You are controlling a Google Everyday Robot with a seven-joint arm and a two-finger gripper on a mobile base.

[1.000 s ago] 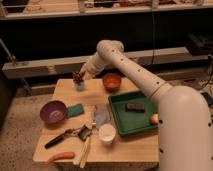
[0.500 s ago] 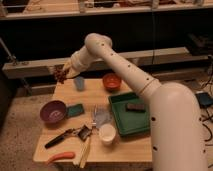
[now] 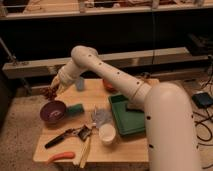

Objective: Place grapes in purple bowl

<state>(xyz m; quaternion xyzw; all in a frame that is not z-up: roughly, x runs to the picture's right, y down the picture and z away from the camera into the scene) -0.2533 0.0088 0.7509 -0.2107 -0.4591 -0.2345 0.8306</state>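
Above the left edge of the table [image 3: 125, 145], the pincer [image 3: 54, 90] hangs over the far rim of the purple bowl [image 3: 53, 111], pinching the grapes [image 3: 49, 92], which dangle as a dark reddish cluster clear of the bowl and not yet inside it. Compared with half a second ago, the arm [image 3: 105, 70] has swung further left and nearer the front: then the bunch was held high over the table's back-left corner, beside the small pale blue cup [image 3: 80, 83]; now it sits above the bowl. One second ago the pincer was still high above the table near that cup. Bowl position unchanged across all three frames. Just right of the bowl, touching or nearly so, lies a green block [image 3: 76, 108]. Orange-red bowl [image 3: 108, 86] at the back is mostly hidden behind the arm. Green tray [image 3: 122, 117] lies right of centre, with a dark object on it partly covered by the arm. White cup [image 3: 106, 134] stands upright at front centre, beside a crumpled grey-blue item [image 3: 102, 117]. Black-handled tool [image 3: 65, 136], a pale yellow utensil [image 3: 85, 150] and a carrot [image 3: 60, 156] lie along the front-left edge, none of them moved.
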